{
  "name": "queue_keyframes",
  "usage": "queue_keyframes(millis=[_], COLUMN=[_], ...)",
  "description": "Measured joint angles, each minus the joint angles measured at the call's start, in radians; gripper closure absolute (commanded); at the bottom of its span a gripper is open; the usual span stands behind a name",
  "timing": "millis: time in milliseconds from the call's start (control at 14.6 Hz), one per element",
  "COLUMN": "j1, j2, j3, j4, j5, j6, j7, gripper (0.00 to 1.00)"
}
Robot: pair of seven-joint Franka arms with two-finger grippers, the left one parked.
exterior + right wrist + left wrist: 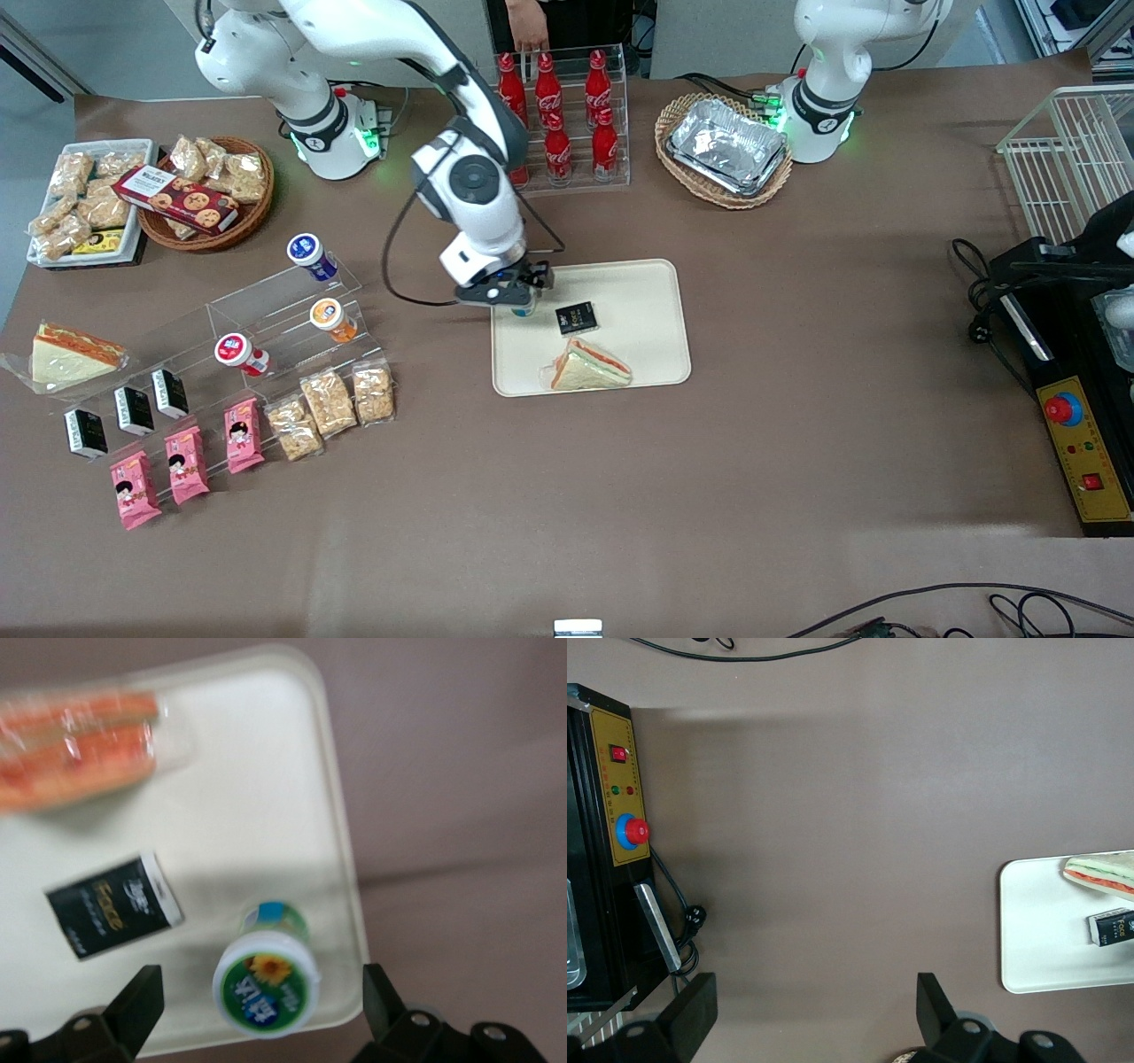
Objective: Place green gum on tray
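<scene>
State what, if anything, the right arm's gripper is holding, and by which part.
Nothing is held. The gripper is open above the tray, its fingers apart and clear of the green gum, which stands on the tray.

Items on the bench [620, 496]: wrapped sandwich [588, 367] and small black packet [576, 317], lying just apart. Acrylic display steps [266, 328] toward the working arm's end carry blue-lidded [307, 252], orange-lidded [329, 316] and red-lidded [234, 351] bottles, with pink snack packs [186, 461] in front. Red cola bottles [558, 106] in clear rack; foil trays [728, 146] in wicker basket [678, 111].
</scene>
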Motion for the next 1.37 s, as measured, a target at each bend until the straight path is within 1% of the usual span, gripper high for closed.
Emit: queue_keyframes(millis=[69,206,412,550,618,824,962,1099,1374], j1=[-0.020,-0.092,-0.245,-0.348,-0.396,-0.529,-0.614,-0.681,-0.763], j2=[-0.040,-0.117,-0.179,-0.193,-0.199,-0.231,-0.257,-0.273,-0.283], j3=[-0.019,-0.035,-0.041,-0.042,-0.043,-0.041,-0.042,-0.042,-0.040], j4=[0.027,0.098,0.228,0.308,0.336,0.373,0.386,0.410,0.431], j5=[-0.005,-0.011,-0.028,-0.031,-0.039,-0.115,-0.127,-0.129,-0.129], j6=[-0.073,-0.244,-0.477,-0.574,-0.600,-0.634,-0.635,-0.642,-0.717], j7=[-0.036,-0.142,-0.310,-0.451,-0.537,-0.763,-0.900,-0.951,-0.961], gripper=[0.00,0.00,0.00,0.00,0.00,0.00,0.00,0.00,0.00])
